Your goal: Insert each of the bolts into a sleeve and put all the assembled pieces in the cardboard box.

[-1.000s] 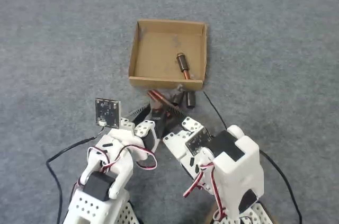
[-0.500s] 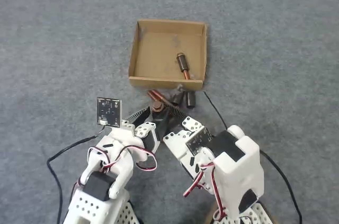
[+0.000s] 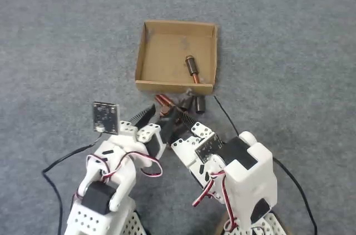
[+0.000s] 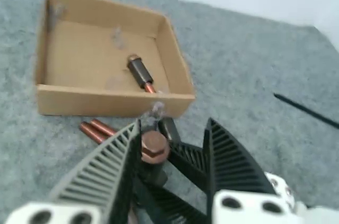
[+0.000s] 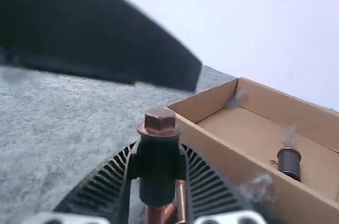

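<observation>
Release is the change: the left fingers [image 4: 114, 166] have spread and drawn aside from the copper hex-head bolt [image 5: 159, 123], which sits seated in the black cylindrical sleeve [image 5: 157, 173], so this piece looks ready for boxing. The right fingers [image 5: 103, 192] clench that sleeve upright, with the open brown cardboard box [image 3: 172, 86] just beyond their tips.

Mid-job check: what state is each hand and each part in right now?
right hand: shut on the held sleeve.
left hand: open, either side of the held bolt.
held bolt: seated in the held sleeve, down to its head.
cardboard box: open-topped, holding one assembled piece, lying down.
loose bolts: lying on the carpet, unsleeved.
loose sleeves: on the carpet, without bolts.
</observation>
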